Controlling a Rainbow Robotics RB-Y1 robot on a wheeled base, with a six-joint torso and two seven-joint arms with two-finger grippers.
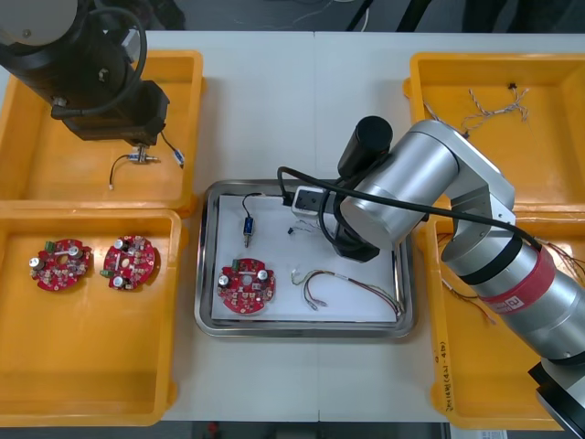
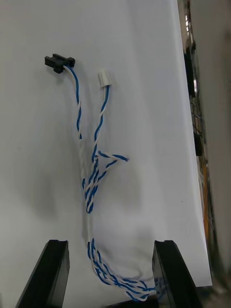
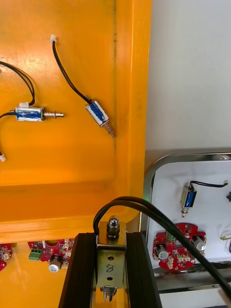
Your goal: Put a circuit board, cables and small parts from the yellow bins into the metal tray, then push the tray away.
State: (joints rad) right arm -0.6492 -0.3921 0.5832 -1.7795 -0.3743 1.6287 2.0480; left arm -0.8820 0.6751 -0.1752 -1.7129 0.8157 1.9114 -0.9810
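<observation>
**Right pincer wide over the cable in the tray**

The right pincer (image 2: 111,246) hangs low over the far half of the metal tray (image 1: 206,302), which sits in the middle of the worktop (image 1: 265,110). Its fingers (image 2: 55,274) stand wide apart and grip nothing. The twisted blue and white cable (image 2: 95,166) lies loose on the tray's white floor, running out between them and ending in a black connector (image 2: 59,62) and a white connector (image 2: 103,78).

The tray also holds a round red circuit board (image 1: 245,284) at its near left, a small metal part (image 1: 248,229) with a black lead beyond the board, and a red and yellow cable (image 1: 320,273) toward its near right.

The left pincer (image 3: 111,236) is over the yellow bin (image 1: 37,174) at the worktop's far left corner; it is closed on a small metal part. Two loose metal parts (image 3: 36,114) (image 3: 98,113) with black leads lie on that bin's floor.

The near-left bin (image 1: 91,366) holds two spare boards (image 1: 60,263) (image 1: 130,261) side by side. In the far-right bin (image 1: 548,146) lies another twisted cable (image 1: 494,108).
</observation>
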